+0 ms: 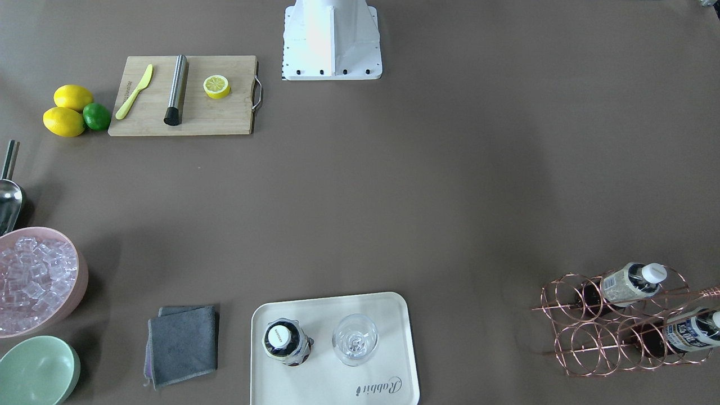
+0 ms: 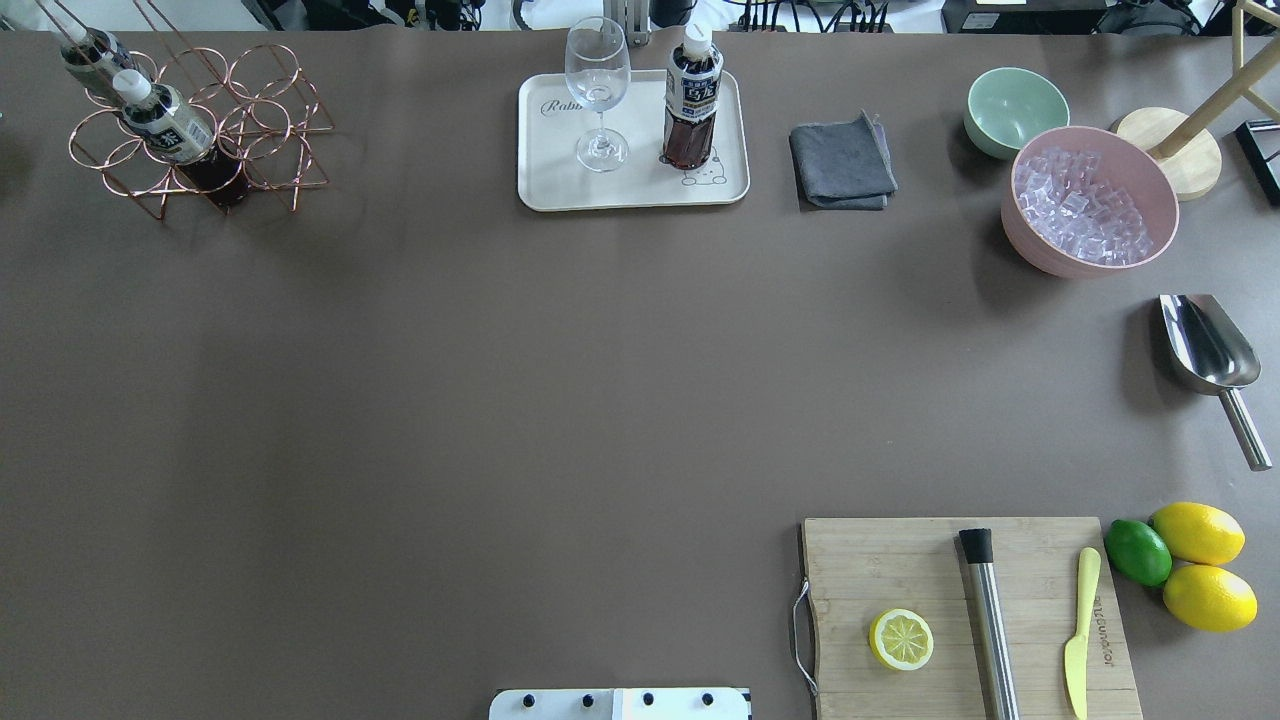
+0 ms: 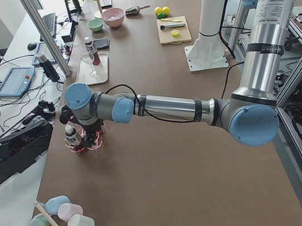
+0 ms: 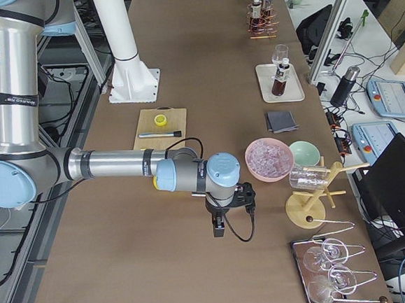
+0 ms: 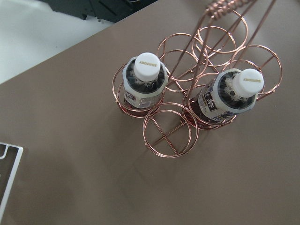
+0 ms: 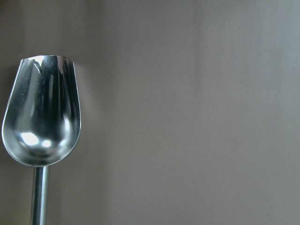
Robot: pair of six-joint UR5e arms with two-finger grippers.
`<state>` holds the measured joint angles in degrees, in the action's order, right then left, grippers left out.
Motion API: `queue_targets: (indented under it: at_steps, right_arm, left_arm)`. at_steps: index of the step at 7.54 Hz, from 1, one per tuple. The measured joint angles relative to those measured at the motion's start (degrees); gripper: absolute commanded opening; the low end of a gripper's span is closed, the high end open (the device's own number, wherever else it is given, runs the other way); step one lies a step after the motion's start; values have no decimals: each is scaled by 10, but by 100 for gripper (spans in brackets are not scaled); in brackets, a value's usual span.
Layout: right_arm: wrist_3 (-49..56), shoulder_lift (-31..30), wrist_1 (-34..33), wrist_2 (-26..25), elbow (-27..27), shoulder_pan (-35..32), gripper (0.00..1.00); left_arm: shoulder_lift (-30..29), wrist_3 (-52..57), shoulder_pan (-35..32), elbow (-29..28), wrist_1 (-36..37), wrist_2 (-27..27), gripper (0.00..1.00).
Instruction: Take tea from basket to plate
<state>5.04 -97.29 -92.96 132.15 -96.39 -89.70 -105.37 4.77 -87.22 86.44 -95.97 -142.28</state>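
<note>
The copper wire basket (image 1: 585, 337) stands at the table's far left corner (image 2: 280, 140) and holds two dark bottles with white caps. The tea (image 1: 629, 284) with the beige label leans in a ring cell (image 2: 168, 124), on the left in the left wrist view (image 5: 144, 80). The blue-and-white labelled bottle (image 1: 691, 332) sits beside it (image 5: 232, 96). The cream plate (image 1: 382, 315) carries another dark bottle (image 2: 692, 100) and a wine glass (image 2: 598, 90). My left gripper (image 3: 76, 123) hangs over the basket (image 3: 90, 144); I cannot tell its jaws. My right gripper (image 4: 219, 229) hovers above a metal scoop (image 6: 41, 112); I cannot tell its jaws.
A grey cloth (image 2: 842, 160), a mint-green bowl (image 2: 1015, 110) and a pink bowl of ice (image 2: 1090, 200) lie right of the plate. The scoop (image 2: 1205, 345) lies at the right edge. A cutting board (image 2: 900, 570) with a half lemon, muddler and knife, plus lemons and a lime (image 2: 1138, 552), sits near right.
</note>
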Motion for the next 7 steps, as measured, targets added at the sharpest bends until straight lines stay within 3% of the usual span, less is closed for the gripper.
queue_targets:
  at_steps: [5,7]
  right_arm:
    - [-20,4,2,-1,-9,-6,100]
    - [-19,5,2,-11,-11,-7,100]
  left_arm:
    - [91,-4,-4,14,3,5,98]
    - [137,-5,-7,41,20,36,98]
